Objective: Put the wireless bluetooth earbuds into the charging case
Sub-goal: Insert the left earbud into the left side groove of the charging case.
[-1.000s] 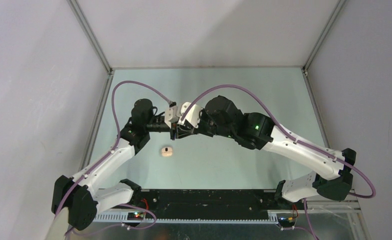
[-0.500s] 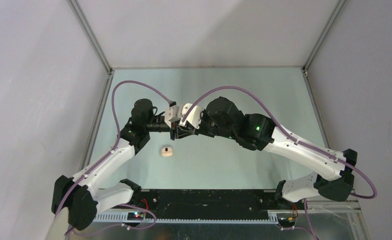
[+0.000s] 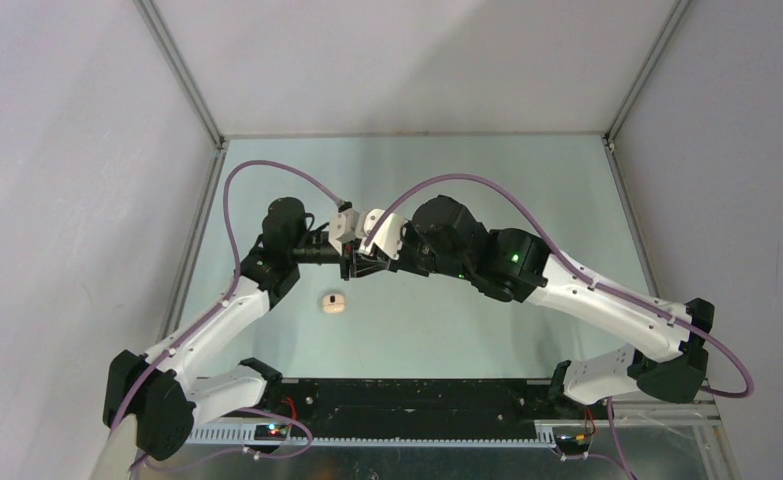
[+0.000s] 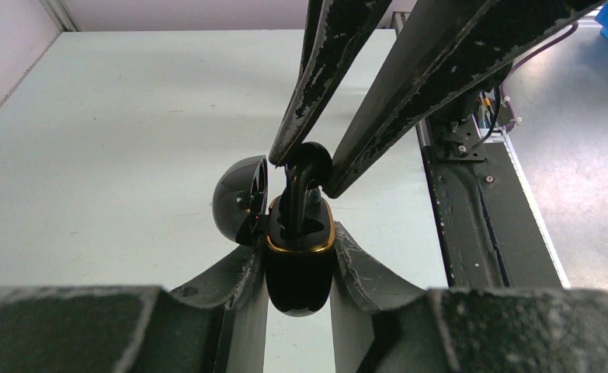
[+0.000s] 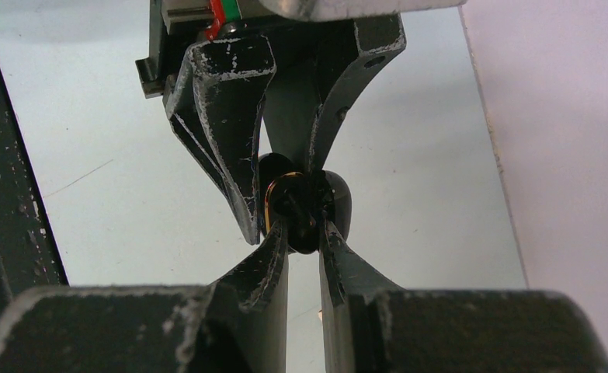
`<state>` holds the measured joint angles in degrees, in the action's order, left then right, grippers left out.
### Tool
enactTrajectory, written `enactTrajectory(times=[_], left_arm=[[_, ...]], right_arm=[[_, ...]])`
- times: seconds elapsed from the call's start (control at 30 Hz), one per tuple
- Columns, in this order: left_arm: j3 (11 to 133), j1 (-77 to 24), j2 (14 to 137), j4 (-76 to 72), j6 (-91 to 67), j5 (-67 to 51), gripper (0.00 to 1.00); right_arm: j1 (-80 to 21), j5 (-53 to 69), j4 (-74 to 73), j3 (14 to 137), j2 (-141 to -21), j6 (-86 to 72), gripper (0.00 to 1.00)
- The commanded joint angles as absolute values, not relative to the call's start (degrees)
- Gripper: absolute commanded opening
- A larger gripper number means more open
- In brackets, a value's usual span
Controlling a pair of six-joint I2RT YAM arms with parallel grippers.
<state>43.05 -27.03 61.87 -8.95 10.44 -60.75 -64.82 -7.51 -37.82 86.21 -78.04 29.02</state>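
A glossy black charging case [image 4: 299, 272] with a gold rim is held off the table, my left gripper [image 4: 299, 249] shut on its sides. Its hinged lid [image 4: 238, 198] hangs open to the left. From the opposite side, my right gripper [image 5: 303, 229] is shut on a black earbud [image 4: 304, 167], whose lower end sits down in the case's well. In the top view the two grippers meet tip to tip, left gripper [image 3: 346, 262] [image 3: 360, 262] against right gripper, at the table's middle. A small beige rounded piece [image 3: 334, 302] with a dark spot lies on the table just in front of them.
The pale green table [image 3: 467, 180] is walled by grey panels at left, right and back. A black rail [image 3: 417, 400] runs along the near edge between the arm bases. Purple cables [image 3: 257, 170] arch over both arms.
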Motion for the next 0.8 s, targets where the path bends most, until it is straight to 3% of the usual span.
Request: enactTrajectory(times=[0.0, 0.63, 0.77], left_arm=[[43.49, -27.07, 61.8, -11.84, 9.31, -61.94, 0.01], [43.0, -27.07, 61.29, -12.93, 8.47, -61.77, 0.02], [42.86, -27.07, 61.35, -12.84, 8.69, -61.72, 0.02]], right_arm=[[-65.05, -6.91, -36.04, 86.1, -76.28, 28.92, 0.09], [-65.55, -3.98, -37.69, 89.48, -80.66, 24.89, 0.09], [-65.65, -3.85, -38.09, 89.85, -80.28, 25.14, 0.18]])
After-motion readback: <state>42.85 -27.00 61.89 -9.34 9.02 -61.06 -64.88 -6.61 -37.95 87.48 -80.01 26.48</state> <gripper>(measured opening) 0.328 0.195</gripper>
